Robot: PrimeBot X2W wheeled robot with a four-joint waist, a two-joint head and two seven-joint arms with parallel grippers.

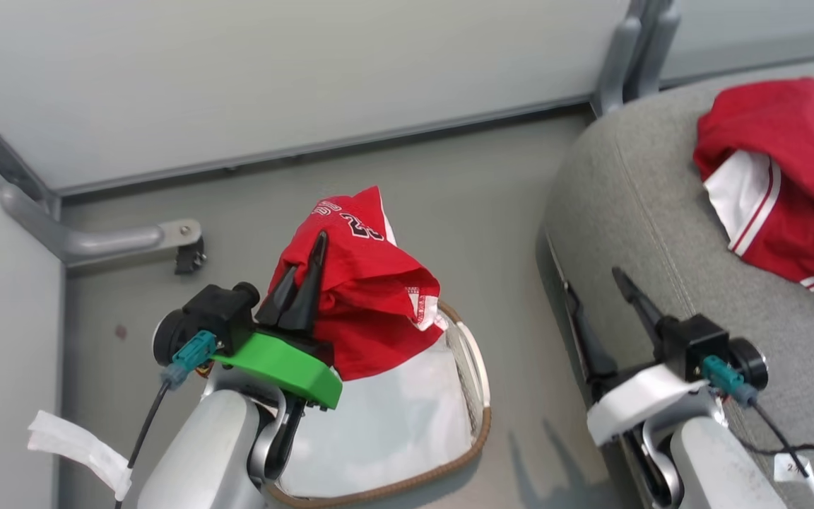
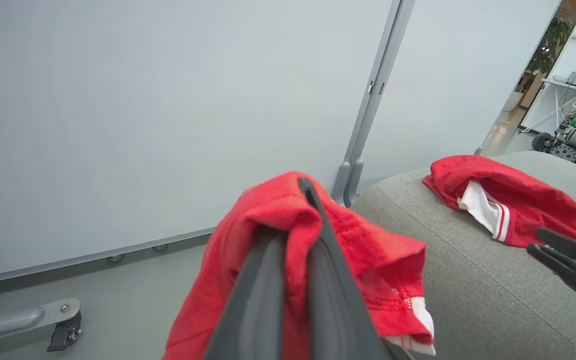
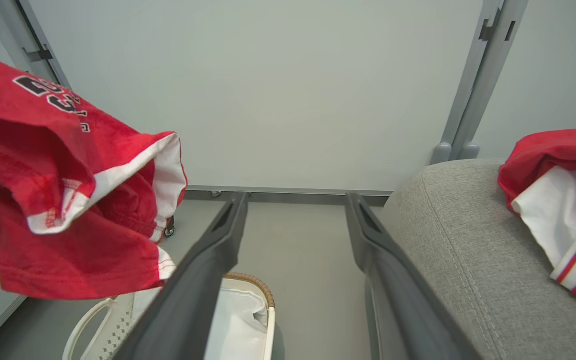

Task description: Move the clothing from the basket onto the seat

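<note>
Over the basket (image 1: 482, 404), gripping the numbered red garment (image 1: 364, 304) in the left pincer (image 1: 307, 256), with the right pincer (image 1: 592, 279) spread wide by the seat (image 1: 633, 212) bearing a second red garment (image 1: 795, 155).

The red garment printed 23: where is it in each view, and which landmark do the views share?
Head view: the 23 garment hangs left of centre from the left hand, over the basket.
Left wrist view: the 23 garment at bottom centre, draped over the hand's fingers.
Right wrist view: the 23 garment at left edge, above the basket.
Shared landmark: the other red garment on the grey seat, at right in all three.
</note>
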